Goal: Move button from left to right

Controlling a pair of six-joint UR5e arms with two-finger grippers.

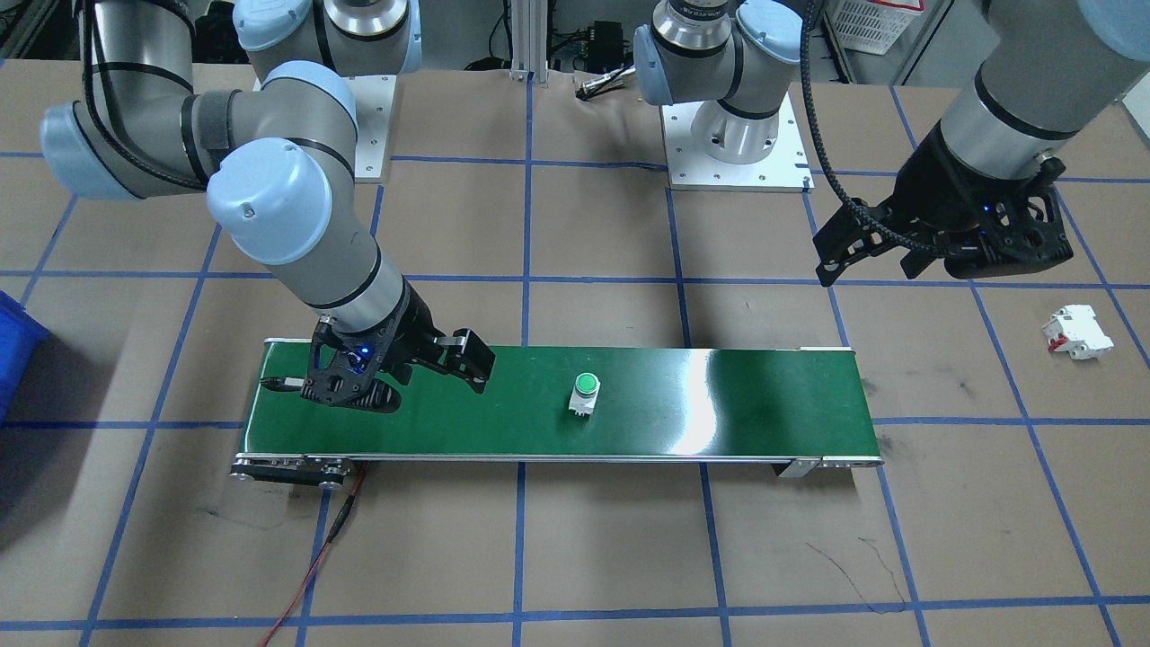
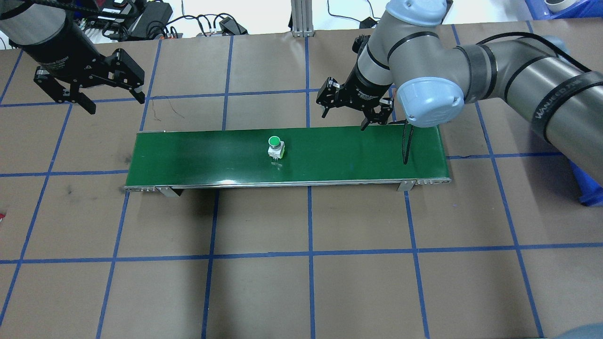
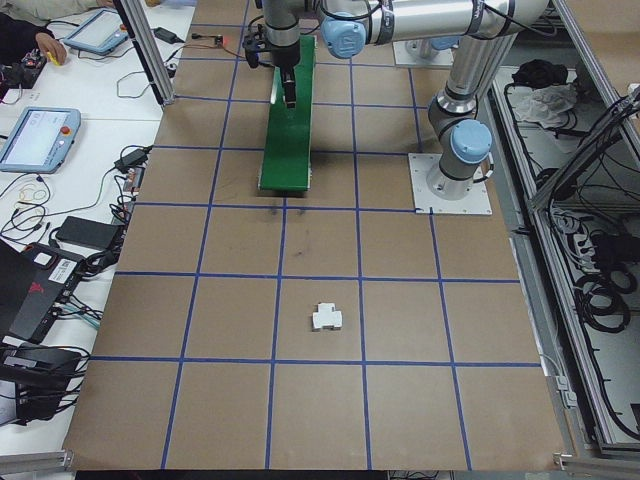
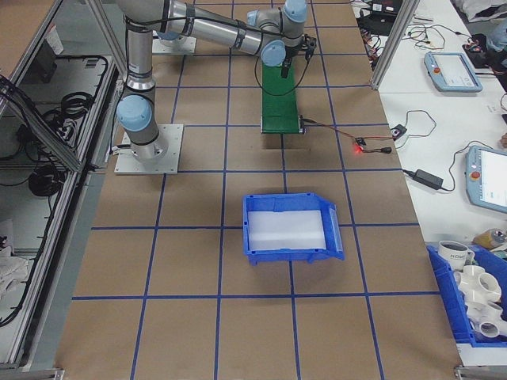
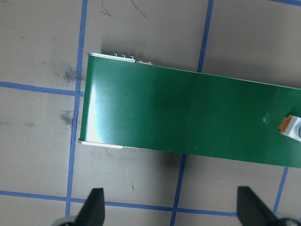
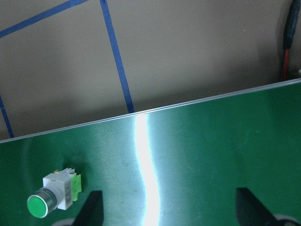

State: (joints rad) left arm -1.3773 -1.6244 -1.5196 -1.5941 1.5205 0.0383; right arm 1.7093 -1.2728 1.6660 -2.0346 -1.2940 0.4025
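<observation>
One button [image 2: 275, 146] is seen standing near the middle of the green conveyor belt [image 2: 198, 155], held by nothing. The right gripper [image 2: 354, 107] is kept well above the belt's right part with its fingers apart, probably to receive the button. The left gripper [image 2: 88, 94], also spread and empty, is held away behind the left end.

A white breaker [image 1: 1077, 332] lies beyond the green conveyor belt [image 1: 719, 404].
</observation>
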